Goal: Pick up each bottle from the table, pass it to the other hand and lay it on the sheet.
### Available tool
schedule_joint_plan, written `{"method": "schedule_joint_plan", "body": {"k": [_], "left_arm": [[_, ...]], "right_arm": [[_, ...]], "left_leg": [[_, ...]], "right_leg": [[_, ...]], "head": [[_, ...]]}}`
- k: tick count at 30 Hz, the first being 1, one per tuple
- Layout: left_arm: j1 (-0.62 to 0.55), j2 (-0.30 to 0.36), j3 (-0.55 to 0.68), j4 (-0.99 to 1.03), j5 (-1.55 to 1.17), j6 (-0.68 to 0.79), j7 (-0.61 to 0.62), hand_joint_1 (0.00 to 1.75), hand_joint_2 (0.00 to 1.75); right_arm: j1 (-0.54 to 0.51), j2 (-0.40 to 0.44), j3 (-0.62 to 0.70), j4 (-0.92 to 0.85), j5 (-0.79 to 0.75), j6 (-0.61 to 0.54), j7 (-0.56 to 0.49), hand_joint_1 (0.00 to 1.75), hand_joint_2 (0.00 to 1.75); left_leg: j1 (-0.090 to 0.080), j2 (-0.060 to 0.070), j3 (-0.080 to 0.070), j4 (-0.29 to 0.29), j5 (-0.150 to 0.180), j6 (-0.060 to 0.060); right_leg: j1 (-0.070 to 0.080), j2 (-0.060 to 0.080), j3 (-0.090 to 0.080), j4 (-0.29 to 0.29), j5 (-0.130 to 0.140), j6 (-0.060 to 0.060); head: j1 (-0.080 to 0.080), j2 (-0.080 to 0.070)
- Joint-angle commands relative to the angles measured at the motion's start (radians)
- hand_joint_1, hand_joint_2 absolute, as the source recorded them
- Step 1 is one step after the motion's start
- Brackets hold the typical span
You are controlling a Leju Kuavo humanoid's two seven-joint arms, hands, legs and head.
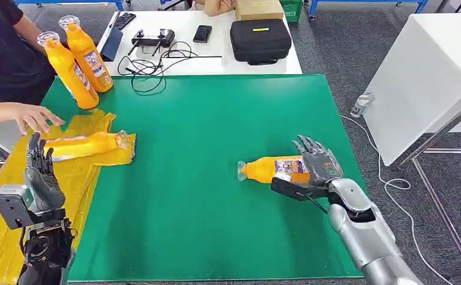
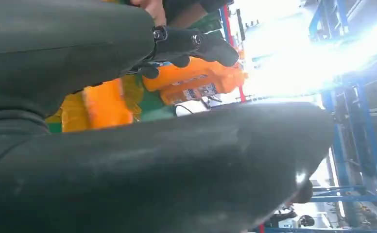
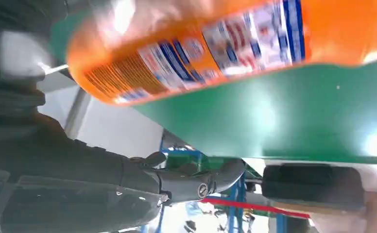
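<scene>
An orange bottle point(image 1: 272, 169) lies on its side on the green mat point(image 1: 204, 119), cap pointing left. My right hand point(image 1: 317, 163) is at its base end, fingers spread above it and thumb below, not closed on it. Seen from the right wrist, the bottle point(image 3: 235, 43) rests on the mat with my straight fingers point(image 3: 196, 182) apart from it. A second bottle point(image 1: 85, 144) lies on the yellow sheet point(image 1: 2, 249). My left hand point(image 1: 41, 172) stands beside it, fingers up, holding nothing. Two more bottles point(image 1: 70, 71) stand upright at the mat's far left corner.
A person's hand point(image 1: 35, 117) rests over the sheet just beyond my left hand. Behind the mat, a white table carries a black case point(image 1: 261, 38), a phone point(image 1: 202, 32), a controller point(image 1: 152, 40) and cables. A white table point(image 1: 430, 77) stands to the right.
</scene>
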Motion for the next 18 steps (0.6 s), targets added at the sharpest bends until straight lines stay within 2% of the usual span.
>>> {"method": "schedule_joint_plan", "body": {"k": [1, 9, 18], "left_arm": [[-0.03, 0.03, 0.001, 0.077, 0.052, -0.014, -0.017, 0.0, 0.0], [-0.057, 0.052, 0.004, 0.127, 0.088, -0.031, -0.028, 0.0, 0.0], [-0.058, 0.059, -0.007, 0.136, 0.118, -0.028, -0.038, 0.0, 0.0]], "right_arm": [[-0.214, 0.012, 0.105, 0.3, -0.025, 0.031, -0.045, 0.0, 1.75], [-0.182, -0.021, 0.145, 0.332, -0.065, 0.083, -0.06, 0.0, 1.75], [-0.218, -0.051, 0.184, 0.364, -0.088, 0.138, -0.068, 0.0, 1.75]], "left_leg": [[0.0, 0.003, 0.001, 0.0, -0.001, -0.001], [0.001, -0.001, 0.001, 0.0, 0.0, -0.001], [0.0, 0.0, 0.001, 0.0, -0.001, -0.001]], "right_leg": [[0.0, 0.002, 0.0, 0.0, 0.0, 0.001], [0.001, -0.002, 0.002, 0.0, 0.0, 0.001], [0.0, -0.001, 0.001, 0.0, -0.001, 0.001]], "head": [[0.0, 0.0], [0.0, 0.0], [0.0, 0.0]]}}
